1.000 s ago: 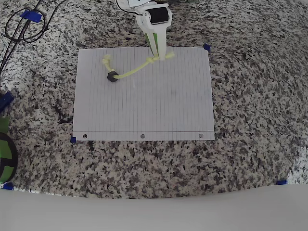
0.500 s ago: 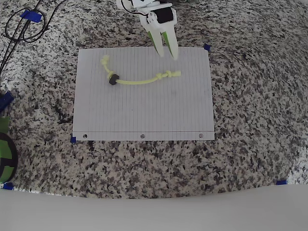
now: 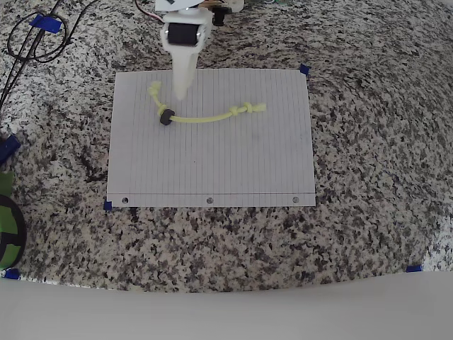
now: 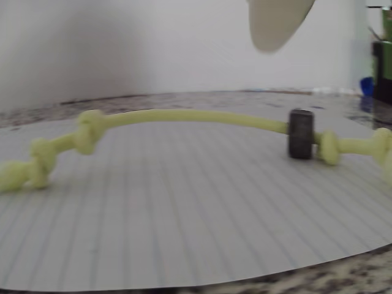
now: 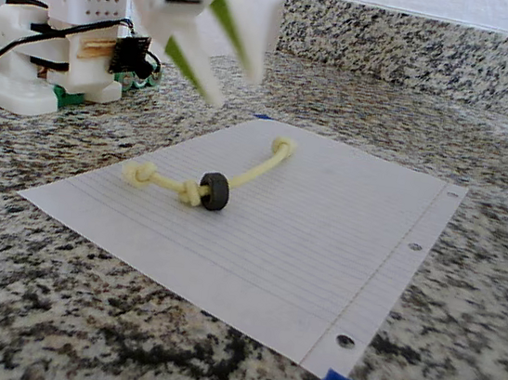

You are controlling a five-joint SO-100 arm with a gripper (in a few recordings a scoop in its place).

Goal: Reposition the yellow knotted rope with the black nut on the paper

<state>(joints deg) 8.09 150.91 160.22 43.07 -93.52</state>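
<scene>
One yellow knotted rope [image 3: 209,117] lies free on the paper [image 3: 212,166], in its upper half in the overhead view, curving gently with knots near both ends. The black nut [image 3: 166,117] sits threaded near the left knots. The pincer [image 5: 218,52] hangs above the rope's nut end, its jaws apart and empty. Judged from this, the rope is set down; whether a further shift is needed cannot be told. The granite worktop [image 3: 368,142] surrounds the sheet.
</scene>
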